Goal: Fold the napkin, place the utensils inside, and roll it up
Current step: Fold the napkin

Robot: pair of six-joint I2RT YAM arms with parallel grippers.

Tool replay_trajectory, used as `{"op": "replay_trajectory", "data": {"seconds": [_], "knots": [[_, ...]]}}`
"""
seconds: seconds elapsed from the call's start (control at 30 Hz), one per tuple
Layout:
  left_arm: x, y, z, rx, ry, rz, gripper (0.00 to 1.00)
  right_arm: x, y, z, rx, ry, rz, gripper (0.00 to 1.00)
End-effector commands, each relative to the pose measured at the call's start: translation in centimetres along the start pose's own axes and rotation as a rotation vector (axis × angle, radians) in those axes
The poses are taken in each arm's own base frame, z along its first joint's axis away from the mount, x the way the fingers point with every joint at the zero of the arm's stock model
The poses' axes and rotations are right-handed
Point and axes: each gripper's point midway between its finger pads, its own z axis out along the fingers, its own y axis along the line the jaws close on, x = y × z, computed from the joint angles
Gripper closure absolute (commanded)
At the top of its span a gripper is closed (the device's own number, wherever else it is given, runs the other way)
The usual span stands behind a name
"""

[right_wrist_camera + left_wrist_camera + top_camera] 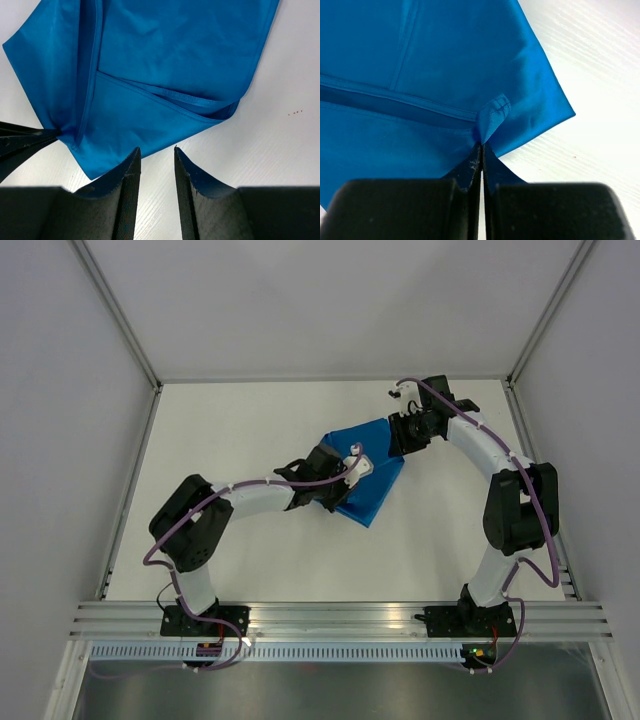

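— What did the left pincer (481,145) have hold of?
— It was pinched fully shut on a small hemmed pucker of the bright blue, soft cloth napkin (420,50), right at one of its edges.
— And where was the napkin itself?
— It lay folded in layers on the white worktop (250,430), toward the far middle, between the two arms.
— The right pincer (157,150)?
— Its jaws stood partly apart with bare worktop showing between them. It gripped nothing and sat just beside the napkin's edge.
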Motion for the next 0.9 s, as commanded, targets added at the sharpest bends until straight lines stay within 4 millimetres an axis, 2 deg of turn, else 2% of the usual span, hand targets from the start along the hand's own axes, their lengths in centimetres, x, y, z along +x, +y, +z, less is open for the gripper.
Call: {"op": "replay_trajectory", "data": {"seconds": [0.0,0.3,0.63,0.87], "knots": [[-1.7,-0.2,-1.2,-0.028,-0.054,0.054,0.98,-0.3,0.0,-0.9,0.03,-0.016,-0.011,0.61],[-1.3,-2.2,-0.1,-0.026,-0.037,0.066,0.97,-0.1,-0.2,-0.7,0.038,-0.007,-0.011,0.61],[-2.0,-3.6,0.4,-0.008,-0.056,0.066,0.8,0.2,-0.4,-0.3,0.042,0.001,-0.007,0.61],[-1.8,-5.3,1.2,0.033,-0.045,0.063,0.77,0.4,-0.6,0.0,0.046,0.013,-0.006,0.61]]}}
